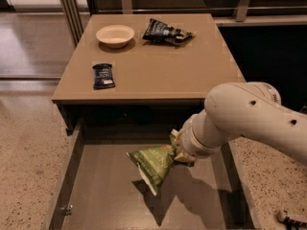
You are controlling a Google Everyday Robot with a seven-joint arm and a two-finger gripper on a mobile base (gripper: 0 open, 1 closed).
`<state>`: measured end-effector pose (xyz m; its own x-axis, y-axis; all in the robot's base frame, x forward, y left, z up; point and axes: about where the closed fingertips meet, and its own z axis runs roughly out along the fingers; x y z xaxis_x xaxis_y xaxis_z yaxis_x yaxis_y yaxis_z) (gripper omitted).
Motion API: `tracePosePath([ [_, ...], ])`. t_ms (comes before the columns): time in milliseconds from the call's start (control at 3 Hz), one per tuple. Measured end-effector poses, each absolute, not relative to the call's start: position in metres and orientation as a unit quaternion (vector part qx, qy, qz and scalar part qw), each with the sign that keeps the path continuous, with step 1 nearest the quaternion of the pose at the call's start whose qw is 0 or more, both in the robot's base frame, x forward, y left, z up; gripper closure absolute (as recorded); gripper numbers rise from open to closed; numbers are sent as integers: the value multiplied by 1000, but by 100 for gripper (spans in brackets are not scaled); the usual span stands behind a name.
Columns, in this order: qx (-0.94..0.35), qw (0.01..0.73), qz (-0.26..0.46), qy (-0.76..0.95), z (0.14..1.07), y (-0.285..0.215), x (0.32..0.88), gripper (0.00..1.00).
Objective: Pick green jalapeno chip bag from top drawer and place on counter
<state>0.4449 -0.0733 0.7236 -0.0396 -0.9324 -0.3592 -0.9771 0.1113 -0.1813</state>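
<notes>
Looking down on a tan counter with the top drawer pulled open below it. On the counter's left, a small dark blue snack packet lying flat; behind it, a shallow cream bowl; further right at the back, a dark navy chip bag. In the drawer, a little right of centre, the green jalapeno chip bag, hanging tilted clear of the drawer floor, shadow cast beneath, pinched at its upper right end by the gripper. Jaws mostly hidden behind the thick white wrist of the arm; judged closed on the bag's corner, with nothing else under it for support. Probably very light, mostly air and foil: soft, crinkly, easily crushed, slick enough to slip from a weak pinch, brittle contents inside. Best held at a crimped sealed edge or a gathered corner, on flat doubled foil, not across the puffed middle; present hold at such a corner, so likely to swing when carried. Light green crumpled foil, pale lettering across the face, a small red mark near the held end, a white sealed strip running down to the low tip above the drawer floor. Arm reaching in from the right edge, over the drawer, well apart from everything on the counter.
</notes>
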Motion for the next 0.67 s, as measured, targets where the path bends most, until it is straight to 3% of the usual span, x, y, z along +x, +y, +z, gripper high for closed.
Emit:
tracePosePath([
  [667,-689,264,79,671,817,-73,467,100],
])
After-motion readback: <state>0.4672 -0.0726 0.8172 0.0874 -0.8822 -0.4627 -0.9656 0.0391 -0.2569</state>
